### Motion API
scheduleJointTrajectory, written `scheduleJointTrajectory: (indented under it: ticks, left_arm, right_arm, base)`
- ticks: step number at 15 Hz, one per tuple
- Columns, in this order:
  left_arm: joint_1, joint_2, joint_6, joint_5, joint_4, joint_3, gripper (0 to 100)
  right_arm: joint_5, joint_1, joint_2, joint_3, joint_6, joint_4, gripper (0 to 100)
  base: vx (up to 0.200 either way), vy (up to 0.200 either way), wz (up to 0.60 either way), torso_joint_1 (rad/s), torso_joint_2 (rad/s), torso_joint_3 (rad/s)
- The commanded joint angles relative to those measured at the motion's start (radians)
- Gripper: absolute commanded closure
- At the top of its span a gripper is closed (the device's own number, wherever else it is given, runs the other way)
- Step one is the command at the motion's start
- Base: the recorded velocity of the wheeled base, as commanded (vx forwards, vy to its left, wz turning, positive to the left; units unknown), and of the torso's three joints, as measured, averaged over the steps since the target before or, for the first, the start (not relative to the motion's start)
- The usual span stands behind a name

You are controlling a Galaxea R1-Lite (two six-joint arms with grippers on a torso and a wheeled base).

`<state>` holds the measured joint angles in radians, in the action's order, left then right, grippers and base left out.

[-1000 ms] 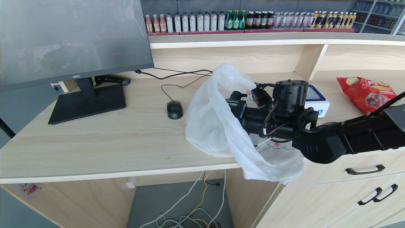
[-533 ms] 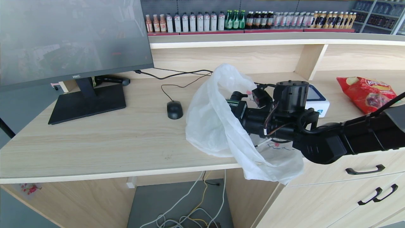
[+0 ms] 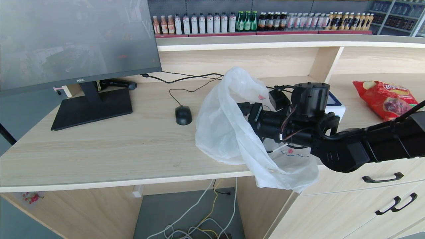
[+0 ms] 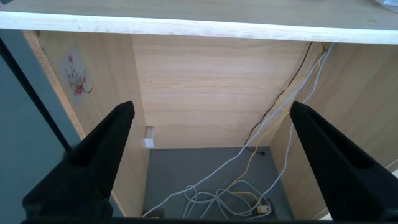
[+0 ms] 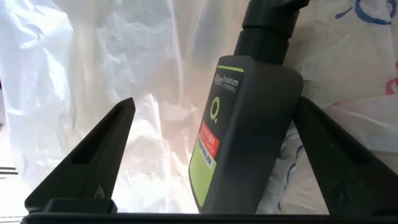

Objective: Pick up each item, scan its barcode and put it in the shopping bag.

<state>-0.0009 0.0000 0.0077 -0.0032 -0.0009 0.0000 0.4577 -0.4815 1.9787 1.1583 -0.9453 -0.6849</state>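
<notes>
bottle (image 5: 249, 130) is being bagged, chips (image 3: 385, 98) at 3 o'clock probably next
right gripper (image 5: 214, 106) is being held wide apart around it inside the shopping bag (image 3: 222, 132)

A shop checkout — rows of coloured drink bottles (image 3: 262, 20) stand behind a light wooden counter (image 3: 99, 146) with a black monitor (image 3: 76, 43).

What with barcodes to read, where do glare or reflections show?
Head view: the monitor screen carries faint reflections. Right wrist view: the shopping bag glows bright behind the dark bottle, whose label shows no glare. Left wrist view: even light.
</notes>
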Motion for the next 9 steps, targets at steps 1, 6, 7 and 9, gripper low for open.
scheduleJointTrajectory:
  ticks: [1, 6, 7, 9]
  left_arm:
    - [-0.001, 0.0, 0.0, 0.0, -0.001, 0.0, 0]
    - [-0.001, 0.0, 0.0, 0.0, -0.001, 0.0, 0]
    - [-0.001, 0.0, 0.0, 0.0, -0.001, 0.0, 0]
    - [-0.001, 0.0, 0.0, 0.0, -0.001, 0.0, 0]
  right_arm:
    - [-0.005, 0.0, -0.017, -0.014, 0.011, 0.004, 0]
    - [-0.028, 0.066, -0.049, -0.019, 0.184, -0.002, 0]
    - [-0.042, 0.086, -0.051, -0.017, 0.229, -0.004, 0]
    - [-0.042, 0.104, -0.074, -0.028, 0.249, -0.021, 0]
  base:
    - [0.0, 0.0, 0.0, 0.0, 0.0, 0.0]
    - [0.0, 0.0, 0.0, 0.0, 0.0, 0.0]
    - [0.0, 0.0, 0.0, 0.0, 0.0, 0.0]
    - [0.0, 0.0, 0.0, 0.0, 0.0, 0.0]
